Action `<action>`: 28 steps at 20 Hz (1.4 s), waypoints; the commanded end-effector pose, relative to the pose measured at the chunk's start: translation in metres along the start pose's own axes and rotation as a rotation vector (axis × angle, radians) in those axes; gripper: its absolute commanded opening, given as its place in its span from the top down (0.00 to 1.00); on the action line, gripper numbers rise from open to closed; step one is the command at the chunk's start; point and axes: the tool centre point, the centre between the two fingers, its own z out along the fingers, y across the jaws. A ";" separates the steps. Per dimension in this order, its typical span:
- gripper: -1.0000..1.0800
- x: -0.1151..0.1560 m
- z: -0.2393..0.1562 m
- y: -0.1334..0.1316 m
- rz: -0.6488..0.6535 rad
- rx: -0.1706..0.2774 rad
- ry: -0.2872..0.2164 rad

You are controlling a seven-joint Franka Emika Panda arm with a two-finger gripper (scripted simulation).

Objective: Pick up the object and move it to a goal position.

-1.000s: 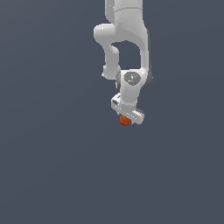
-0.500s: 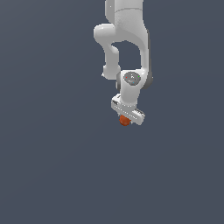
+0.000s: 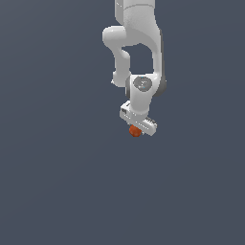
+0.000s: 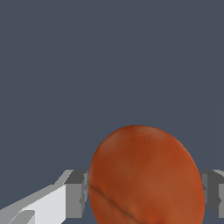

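The orange-red ball [image 3: 135, 131] shows just under the white arm's hand in the exterior view, only its upper edge hidden by the hand. In the wrist view the ball [image 4: 146, 175] fills the space between the two grey finger pads [image 4: 78, 192], which touch it on both sides. My gripper [image 3: 136, 129] is shut on the ball. No goal marker shows in either view.
A flat, dark grey-blue surface [image 3: 57, 182] fills both views with nothing else on it. The white arm [image 3: 139, 43] comes in from the top of the exterior view.
The arm and the held ball have stayed almost still; at most a very slight shift of the hand.
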 end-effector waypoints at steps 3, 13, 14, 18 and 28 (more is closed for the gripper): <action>1.00 0.014 -0.022 0.008 0.001 0.002 0.002; 1.00 0.064 -0.103 0.038 0.002 0.002 0.001; 1.00 0.070 -0.112 0.042 0.002 0.002 0.001; 1.00 0.094 -0.151 0.057 0.002 0.002 0.001; 1.00 0.154 -0.245 0.091 0.002 0.002 0.001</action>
